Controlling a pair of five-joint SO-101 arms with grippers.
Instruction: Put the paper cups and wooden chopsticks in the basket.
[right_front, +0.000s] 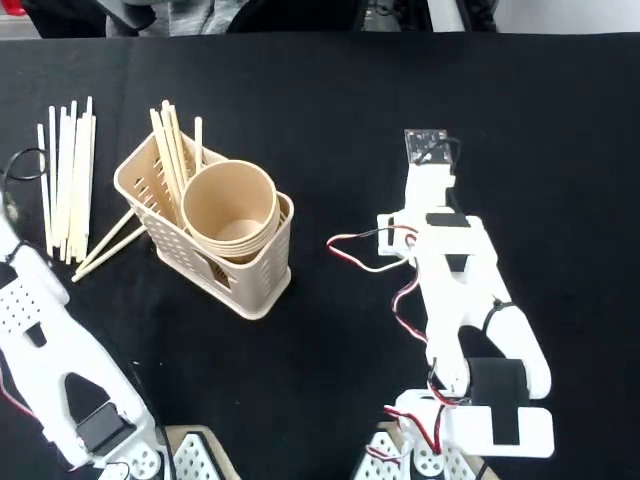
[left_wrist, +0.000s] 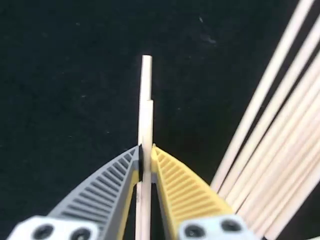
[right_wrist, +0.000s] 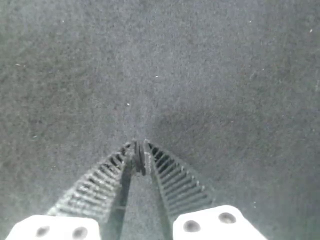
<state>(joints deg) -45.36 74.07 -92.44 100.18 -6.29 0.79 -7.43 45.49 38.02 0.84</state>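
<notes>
On the black table cloth (right_front: 340, 90), the left gripper (left_wrist: 146, 156) pinches two thin pale wooden chopsticks (left_wrist: 145, 95). The right gripper (right_wrist: 139, 156) is squeezed together, holding nothing.

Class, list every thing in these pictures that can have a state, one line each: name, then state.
left claw: shut on the held chopsticks
held chopsticks: clamped in the left claw
right claw: shut, empty
basket: upright, partly filled
paper cups: nested, upright in the basket
basket chopsticks: standing on end in the basket
loose chopsticks: lying flat on the table
</notes>
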